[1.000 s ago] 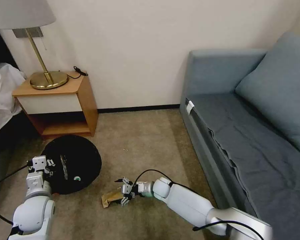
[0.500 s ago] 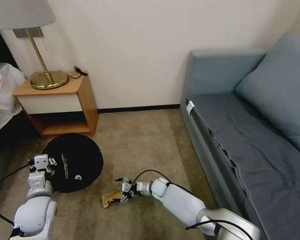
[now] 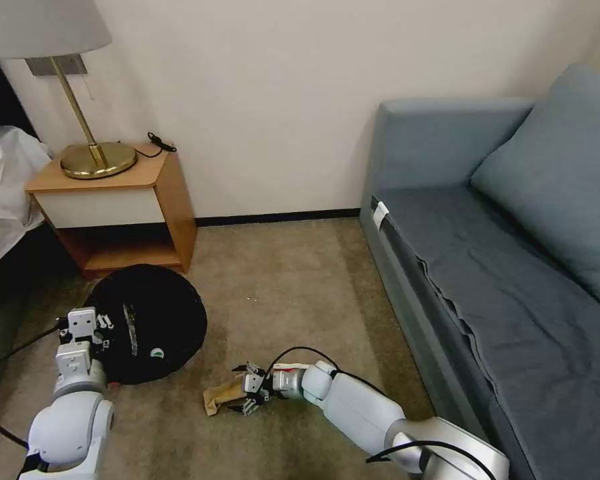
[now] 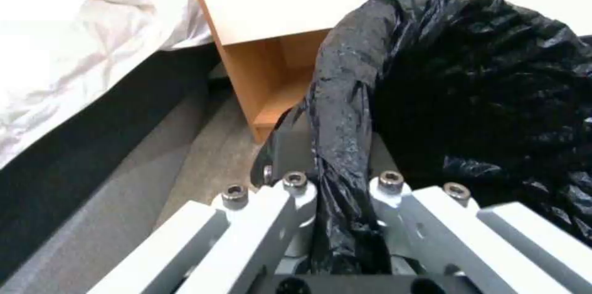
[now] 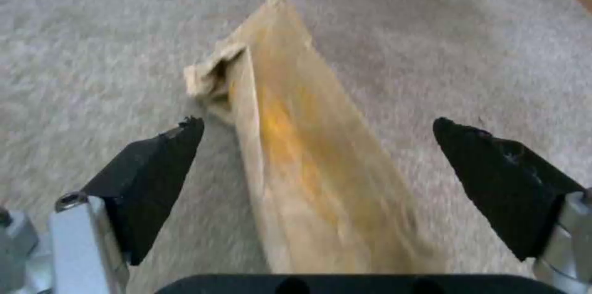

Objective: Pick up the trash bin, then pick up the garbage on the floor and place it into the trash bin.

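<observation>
A brass lamp (image 3: pixel 93 157) stands on the wooden nightstand (image 3: pixel 117 210), and a blue-grey sofa (image 3: pixel 500 280) lines the beige carpet (image 3: pixel 280 280).

a carpeted corner between a bed and a sofa

beige carpet (image 3: pixel 280 280) runs to a plain cream wall (image 3: pixel 260 100) with a dark baseboard (image 3: pixel 273 217). a wooden nightstand (image 3: pixel 117 207) holds a brass lamp (image 3: pixel 80 133) with a grey shade. white bedding (image 3: pixel 0 180) lies beside it; opposite stands a blue-grey sofa (image 3: pixel 487 267) with a cushion (image 3: pixel 560 180).

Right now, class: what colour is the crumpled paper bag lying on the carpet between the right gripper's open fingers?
Light brown crumpled paper bag; the right wrist view shows it best.
</observation>
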Available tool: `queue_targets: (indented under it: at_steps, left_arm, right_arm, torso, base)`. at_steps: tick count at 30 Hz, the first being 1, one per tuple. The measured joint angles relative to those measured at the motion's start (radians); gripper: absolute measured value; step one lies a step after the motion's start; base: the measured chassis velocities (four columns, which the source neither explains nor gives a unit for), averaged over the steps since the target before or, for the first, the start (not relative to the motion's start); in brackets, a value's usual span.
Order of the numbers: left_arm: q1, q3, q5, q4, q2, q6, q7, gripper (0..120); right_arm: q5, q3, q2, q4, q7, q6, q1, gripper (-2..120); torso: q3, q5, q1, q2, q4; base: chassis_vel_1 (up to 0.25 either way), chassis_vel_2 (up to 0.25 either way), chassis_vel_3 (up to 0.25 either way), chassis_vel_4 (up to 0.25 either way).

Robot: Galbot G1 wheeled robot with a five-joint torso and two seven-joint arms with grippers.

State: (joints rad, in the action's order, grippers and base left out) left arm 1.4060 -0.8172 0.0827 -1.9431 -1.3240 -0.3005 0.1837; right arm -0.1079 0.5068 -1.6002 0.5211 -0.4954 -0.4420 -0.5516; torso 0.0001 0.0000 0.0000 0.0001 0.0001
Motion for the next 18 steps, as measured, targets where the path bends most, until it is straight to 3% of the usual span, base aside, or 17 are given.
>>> queue_targets:
  at_steps: [6, 11, 14, 18]
  left_arm:
    - [0.005, 0.0, -0.001, -0.005, -0.007, 0.004, -0.001, 4]
    - [0.009, -0.001, -0.001, -0.006, -0.013, 0.006, -0.002, 4]
    - [0.01, -0.001, -0.001, -0.007, -0.013, 0.007, -0.003, 4]
    - [0.017, -0.005, 0.0, -0.009, -0.014, 0.009, -0.004, 4]
  right_arm:
    - [-0.006, -0.022, -0.01, -0.031, 0.019, 0.008, 0.009, 88]
    - [-0.027, -0.048, -0.01, -0.057, 0.021, 0.02, 0.01, 67]
    - [-0.04, -0.055, -0.01, -0.062, 0.018, 0.022, 0.01, 62]
    - [-0.073, -0.08, -0.009, -0.083, 0.005, 0.031, 0.013, 41]
  torso:
    - [0.0, 0.0, 0.0, 0.0, -0.0001]
    - [0.0, 0.0, 0.0, 0.0, -0.0001]
    - [0.0, 0.0, 0.0, 0.0, -0.0001]
    - [0.0, 0.0, 0.0, 0.0, -0.0001]
  base:
    - [0.0, 0.0, 0.0, 0.0]
    - [0.0, 0.0, 0.0, 0.0]
    - [0.0, 0.0, 0.0, 0.0]
    - [0.0, 0.0, 0.0, 0.0]
